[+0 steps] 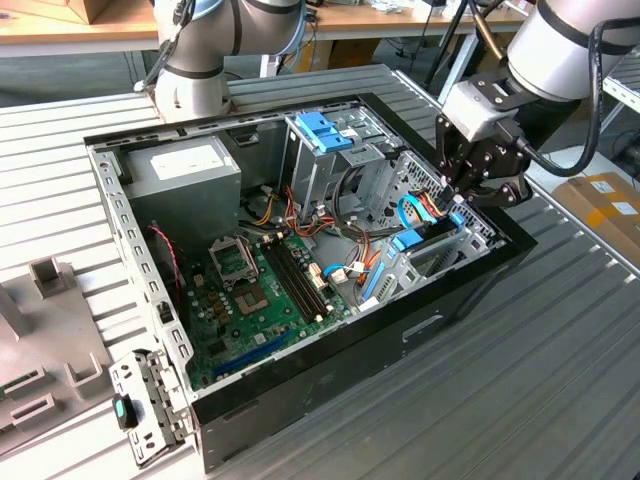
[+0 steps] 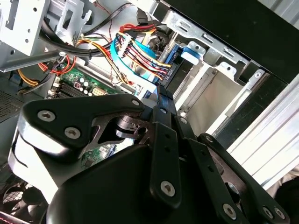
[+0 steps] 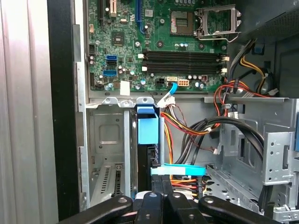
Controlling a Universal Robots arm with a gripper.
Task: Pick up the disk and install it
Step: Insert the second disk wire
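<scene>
Already the install step looks under way: the black gripper (image 1: 478, 180) hangs over the corner of the open black desktop computer case (image 1: 300, 390) furthest from the grey power supply box (image 1: 185, 165). The flat grey hard drive with its light-blue carrier frame (image 3: 148, 128) stands on edge in a metal slot of the case, beside the green motherboard (image 1: 255, 300), right under the gripper. In both wrist views the fingers are shut on nothing and do not grip the drive's edge. My judgement is that seating the drive calls for a straight push along the slot, clear of the bundle of coloured cables (image 2: 140, 56) beside it. The case lies on a ribbed grey metal bench (image 1: 520, 380), with a wooden worktop (image 1: 70, 25) behind it.
</scene>
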